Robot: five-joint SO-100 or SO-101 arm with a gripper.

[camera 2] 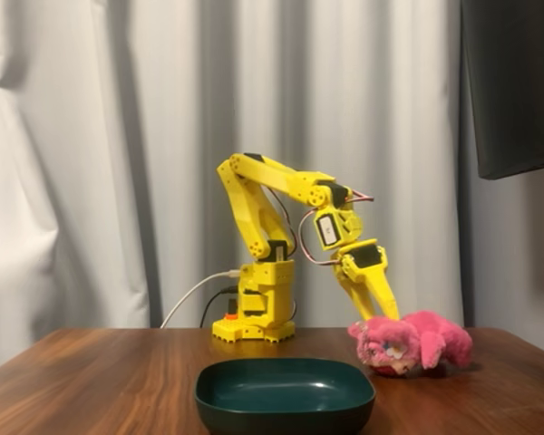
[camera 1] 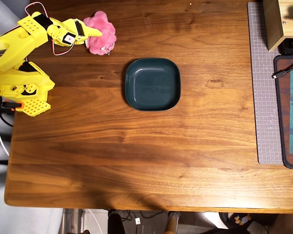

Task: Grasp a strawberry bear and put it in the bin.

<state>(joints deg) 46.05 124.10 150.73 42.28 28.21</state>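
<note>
The strawberry bear [camera 1: 102, 31] is a fluffy pink plush lying on the wooden table at the far left in the overhead view. In the fixed view [camera 2: 415, 341] it lies to the right, behind the bin. My yellow gripper [camera 1: 95, 33] reaches down onto the bear's near side, and its tips are sunk in the fur at the bear's head [camera 2: 386, 318]. The jaws look close together, but the fur hides the tips. The bin [camera 1: 152, 84] is an empty dark teal square dish to the right of the bear; the fixed view shows it at the front [camera 2: 285, 393].
The arm's yellow base [camera 1: 23, 87] stands at the table's left edge with cables beside it. A grey cutting mat [camera 1: 263, 87], a dark mat and a wooden box [camera 1: 274, 22] lie along the right edge. A curtain hangs behind the table in the fixed view.
</note>
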